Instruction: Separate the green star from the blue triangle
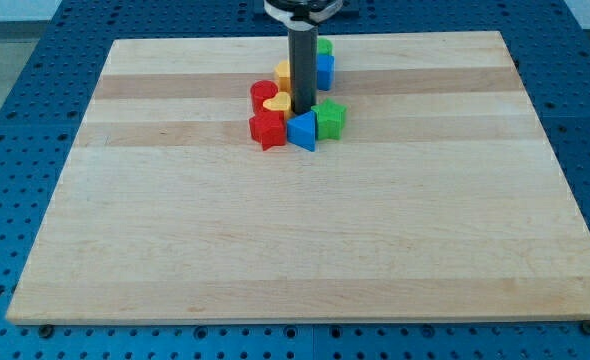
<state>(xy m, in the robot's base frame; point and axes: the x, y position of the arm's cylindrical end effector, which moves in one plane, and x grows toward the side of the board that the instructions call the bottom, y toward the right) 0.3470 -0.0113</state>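
Observation:
The green star (331,118) sits just right of the blue triangle (301,130), touching it, near the top middle of the wooden board (295,230). My tip (303,110) comes down right behind the blue triangle, at the star's upper left. The rod hides part of the blocks behind it.
A red star (267,129) touches the triangle's left side. A yellow heart (275,104) and a red block (263,93) lie above it. A yellow block (284,73), a blue block (324,70) and a green block (324,47) cluster behind the rod.

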